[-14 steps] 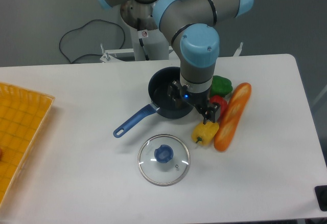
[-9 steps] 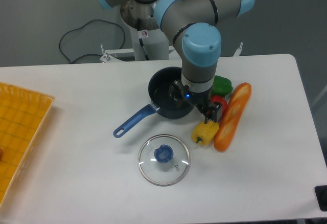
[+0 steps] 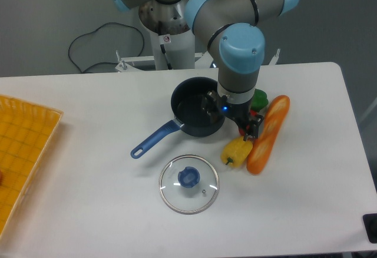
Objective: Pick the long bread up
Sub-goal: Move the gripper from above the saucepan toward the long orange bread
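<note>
Your pincer (image 3: 252, 127) hangs low at the left edge of the long bread (image 3: 268, 134), over the spot where a red pepper is almost hidden; its fingers are spread apart. The long bread lies on the white counter (image 3: 88, 211), tilted from about 1 o'clock down to 7 o'clock. A yellow pepper (image 3: 236, 151) touches its lower left side. A green pepper (image 3: 260, 100) sits at the pincer's 12 o'clock. The blue pan (image 3: 191, 113) is at its 9 o'clock, the glass lid (image 3: 188, 183) at 7 o'clock.
</note>
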Robot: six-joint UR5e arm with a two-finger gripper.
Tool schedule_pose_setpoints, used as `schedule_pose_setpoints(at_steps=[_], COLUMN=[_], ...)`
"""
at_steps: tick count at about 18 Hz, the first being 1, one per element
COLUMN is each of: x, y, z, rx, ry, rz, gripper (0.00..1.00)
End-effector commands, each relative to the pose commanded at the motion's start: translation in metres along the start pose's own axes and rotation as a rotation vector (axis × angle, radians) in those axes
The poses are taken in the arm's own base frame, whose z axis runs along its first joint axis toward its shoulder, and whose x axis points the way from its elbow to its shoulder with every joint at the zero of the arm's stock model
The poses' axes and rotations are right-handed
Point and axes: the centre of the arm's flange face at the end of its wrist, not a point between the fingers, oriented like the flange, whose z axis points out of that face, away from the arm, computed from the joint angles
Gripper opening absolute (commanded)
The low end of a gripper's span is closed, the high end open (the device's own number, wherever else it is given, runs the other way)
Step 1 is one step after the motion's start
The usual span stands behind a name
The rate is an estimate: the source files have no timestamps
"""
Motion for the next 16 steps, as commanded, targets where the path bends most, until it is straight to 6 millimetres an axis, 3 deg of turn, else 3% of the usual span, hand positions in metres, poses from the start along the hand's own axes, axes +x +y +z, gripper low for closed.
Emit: schedule_pose_setpoints(at_steps=[6,9,16], x=[-0.005,-0.019,-0.048], y=[0.003,0.010,0.044], z=[0.006,0.014,0.033], rx=[-0.002,0.005,-0.001], ry=[0.002,-0.017,-0.008], rz=[-0.006,-0.029,-0.098], gripper=[1.00,1.00,1.00])
